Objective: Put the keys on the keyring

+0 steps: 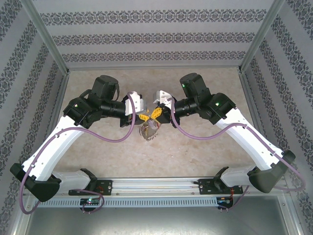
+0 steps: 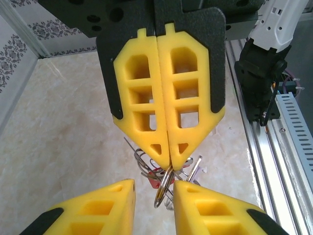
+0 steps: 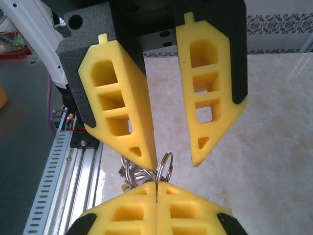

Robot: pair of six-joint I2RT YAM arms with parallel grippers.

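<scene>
Keyring (image 2: pixel 161 193) top behind the right fingers (image 2: pixel 166 112) (keys (image 2: pixel 144 164) a tangle, heads indistinct)

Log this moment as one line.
right tool: shut on keyring | left tool: open, straddling keyring | keys: clustered on keyring

White arms (image 1: pixel 51 144) with black joints, lilac cables (image 1: pixel 195 139) and yellow latticed foam jaws.

Soft, even light falls from above, leaving only faint shadows under the arms (image 1: pixel 58 142) on the pale table (image 1: pixel 195 156). The overhead picture is slightly soft. In the left wrist view the left gripper's fingers (image 2: pixel 98 210) at the near edge blur, and the keyring (image 2: pixel 164 188) glints.
</scene>
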